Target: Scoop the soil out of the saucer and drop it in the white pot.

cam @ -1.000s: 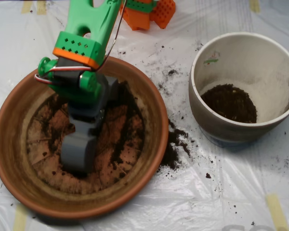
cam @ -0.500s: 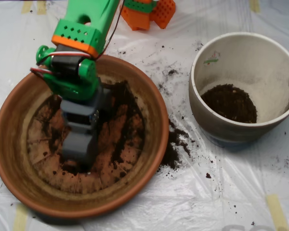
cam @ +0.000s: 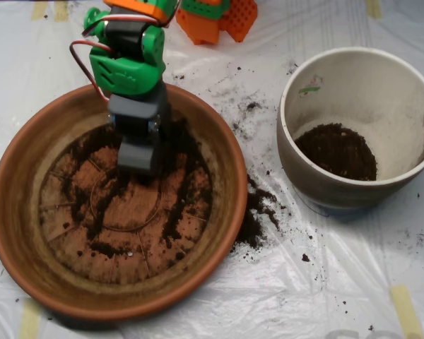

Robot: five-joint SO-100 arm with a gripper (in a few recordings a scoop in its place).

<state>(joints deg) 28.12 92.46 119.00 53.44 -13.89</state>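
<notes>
The terracotta saucer (cam: 7, 212) fills the left half of the overhead view. Thin dark soil (cam: 187, 176) lies in streaks and patches over its ridged base, thickest at the back and right. My grey scoop (cam: 138, 155) hangs from the green arm (cam: 127, 67) over the back part of the saucer's base, pointing down toward the soil. The white pot (cam: 291, 145) stands to the right, apart from the saucer, with a heap of soil (cam: 337, 150) on its bottom.
Spilled soil (cam: 256, 215) lies on the plastic sheet between the saucer and the pot, with crumbs scattered further up. Orange printed parts (cam: 219, 18) sit at the top edge. Yellow tape strips (cam: 403, 307) hold the sheet down.
The scoop has drawn back from the front middle of the saucer to its rear part, and the arm has folded back toward the top. Bare base and soil streaks show where it was.
</notes>
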